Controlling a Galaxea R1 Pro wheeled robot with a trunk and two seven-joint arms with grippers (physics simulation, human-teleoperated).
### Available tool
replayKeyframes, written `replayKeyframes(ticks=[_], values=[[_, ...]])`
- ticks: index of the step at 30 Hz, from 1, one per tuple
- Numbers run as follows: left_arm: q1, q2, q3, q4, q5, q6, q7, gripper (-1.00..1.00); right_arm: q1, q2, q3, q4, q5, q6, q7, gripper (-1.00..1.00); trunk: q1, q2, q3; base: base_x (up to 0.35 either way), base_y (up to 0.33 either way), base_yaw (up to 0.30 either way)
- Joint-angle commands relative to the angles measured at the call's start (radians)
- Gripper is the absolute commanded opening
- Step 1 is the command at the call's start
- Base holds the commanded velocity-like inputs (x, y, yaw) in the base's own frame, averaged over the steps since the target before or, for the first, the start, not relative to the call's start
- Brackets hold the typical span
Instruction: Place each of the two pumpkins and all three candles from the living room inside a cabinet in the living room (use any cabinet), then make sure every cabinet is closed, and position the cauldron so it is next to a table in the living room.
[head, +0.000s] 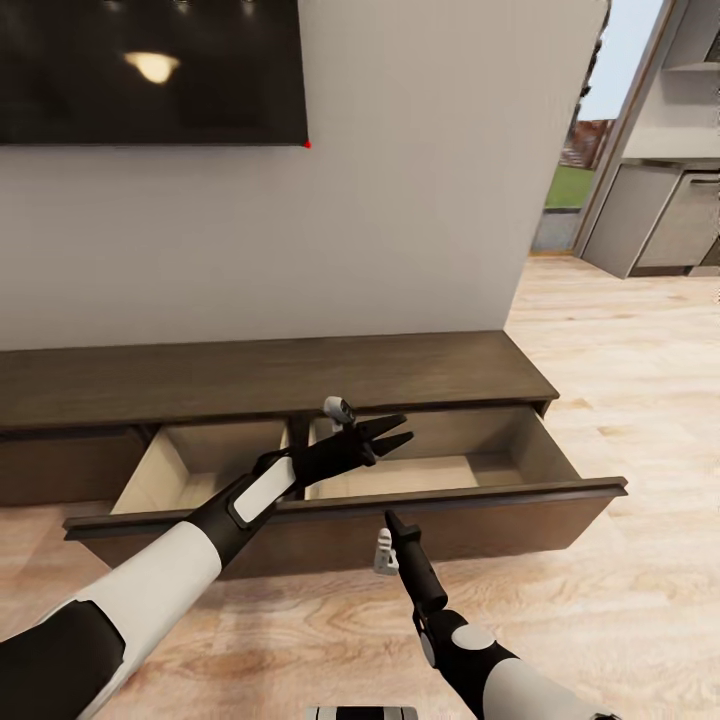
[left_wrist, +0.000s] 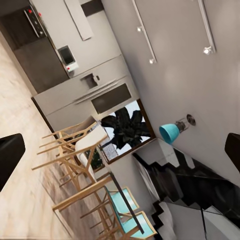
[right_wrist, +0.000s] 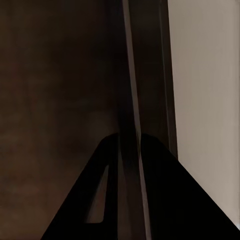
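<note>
Long low dark-brown cabinet (head: 270, 380), wide drawer (head: 350, 520) out, pale inside.

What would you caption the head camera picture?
Open left gripper hovers over the cabinet's pulled-out drawer; right gripper at its front.

Your left arm reaches forward and to the right, its hand (head: 395, 435) with fingers spread apart. Your right arm extends straight ahead, its hand (head: 392, 520) with fingers pressed together.

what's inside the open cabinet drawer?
The cabinet drawer shows bare pale floor in both compartments. The left pincer, open, hovers over it and covers part of the divider; the front panel hides the near strip.
</note>
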Motion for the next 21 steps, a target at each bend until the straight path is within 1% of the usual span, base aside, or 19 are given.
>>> replayKeyframes(ticks=[1, 6, 7, 18, 21], values=[[0.000, 0.000, 0.000, 0.000, 0.000, 0.000, 0.000, 1.00, 0.000, 0.002, 0.029, -0.012, 0.010, -0.008, 0.001, -1.00, 0.000, 0.000, 0.000, -0.224, 0.000, 0.000], [0.000, 0.000, 0.000, 0.002, 0.001, -0.001, 0.000, 1.00, 0.000, 0.003, 0.029, -0.013, 0.010, -0.006, 0.001, -1.00, 0.000, 0.000, 0.000, -0.053, 0.000, 0.000], [0.000, 0.000, 0.000, 0.002, 0.001, -0.001, 0.000, 1.00, 0.000, 0.003, 0.028, -0.013, 0.010, -0.006, 0.001, 1.00, 0.000, 0.000, 0.000, -0.007, 0.000, 0.000], [0.000, 0.000, 0.000, 0.003, 0.001, -0.001, 0.000, 1.00, 0.000, 0.002, 0.027, -0.012, 0.009, -0.006, 0.002, 1.00, 0.000, 0.000, 0.000, -0.002, 0.000, 0.000], [0.000, 0.000, 0.000, 0.002, 0.002, -0.001, 0.000, 1.00, 0.000, 0.002, 0.027, -0.012, 0.010, -0.006, 0.002, 1.00, 0.000, 0.000, 0.000, -0.130, 0.000, 0.000]])
